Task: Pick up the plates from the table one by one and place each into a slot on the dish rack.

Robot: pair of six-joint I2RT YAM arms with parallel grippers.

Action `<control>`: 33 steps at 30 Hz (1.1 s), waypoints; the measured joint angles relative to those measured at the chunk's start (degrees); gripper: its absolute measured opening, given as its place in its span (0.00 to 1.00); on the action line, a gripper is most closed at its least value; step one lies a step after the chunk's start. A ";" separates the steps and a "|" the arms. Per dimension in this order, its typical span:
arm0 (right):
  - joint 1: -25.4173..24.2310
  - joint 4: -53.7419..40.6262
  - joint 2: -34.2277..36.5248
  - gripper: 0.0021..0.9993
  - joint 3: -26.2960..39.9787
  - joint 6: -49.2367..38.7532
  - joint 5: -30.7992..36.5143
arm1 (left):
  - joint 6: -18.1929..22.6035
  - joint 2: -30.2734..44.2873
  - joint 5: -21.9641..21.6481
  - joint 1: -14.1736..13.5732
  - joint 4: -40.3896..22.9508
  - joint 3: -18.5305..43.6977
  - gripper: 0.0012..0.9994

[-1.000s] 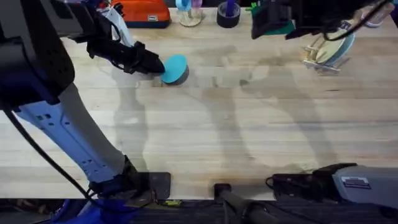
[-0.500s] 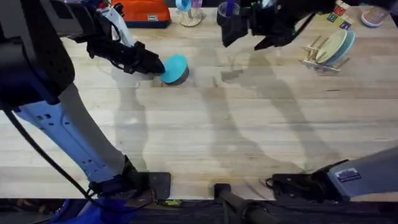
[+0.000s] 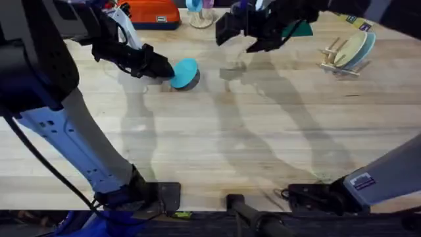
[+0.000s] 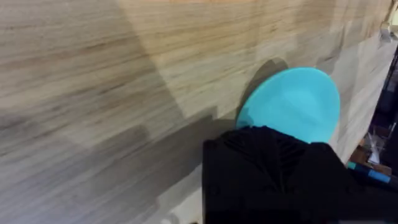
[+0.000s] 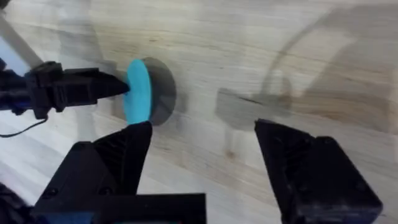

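**A:** Cyan-blue, that plate — where does it sit?

**B:** Toward the far left of the pale plank surface, tipped up on its edge rather than lying flat. The left hand is clenched on its rim. In the left wrist view the plate rises just past the black fingers, with its shadow on the wood behind it.

**A:** And the right hand?

**B:** The right hand hangs above the far middle of the surface, released, its fingers spread apart and holding nothing. Its own camera looks down between those fingers and shows the plate edge-on, with the left hand pinching it from the side.

**A:** What about the rack?

**B:** The small wooden dish rack stands at the far right, well apart from both hands. Two plates lean upright between its dowels: a cream plate in front and a pale blue plate just behind it, close together.

**A:** Anything else along the far edge?

**B:** An orange case behind the left hand, and beside it a small stand holding pale blue and pink items that I can't identify.
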 joint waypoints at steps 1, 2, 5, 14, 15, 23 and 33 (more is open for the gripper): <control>0.18 0.35 0.41 0.99 0.02 0.64 -0.43 | 0.00 0.00 0.00 0.00 0.00 0.00 0.04; 0.36 0.60 0.81 0.99 0.02 1.33 -0.71 | 0.00 0.01 0.00 0.00 0.00 0.00 0.04; 1.01 1.19 2.27 0.99 0.02 3.26 -1.25 | 0.00 0.01 0.00 0.00 0.00 0.00 0.04; 4.22 4.97 3.53 0.99 0.02 5.51 -1.87 | 0.00 0.00 0.00 0.00 0.02 0.00 0.04; 4.59 5.31 3.56 0.99 0.02 5.98 -1.87 | 0.00 0.01 0.00 0.00 0.02 0.00 0.04; 6.34 6.00 5.44 0.99 0.04 11.97 -2.24 | 0.00 0.02 0.00 -0.02 0.15 0.00 0.04; 7.11 8.03 6.51 1.00 0.04 13.66 -3.36 | 0.00 0.00 0.00 -0.02 0.16 0.00 0.04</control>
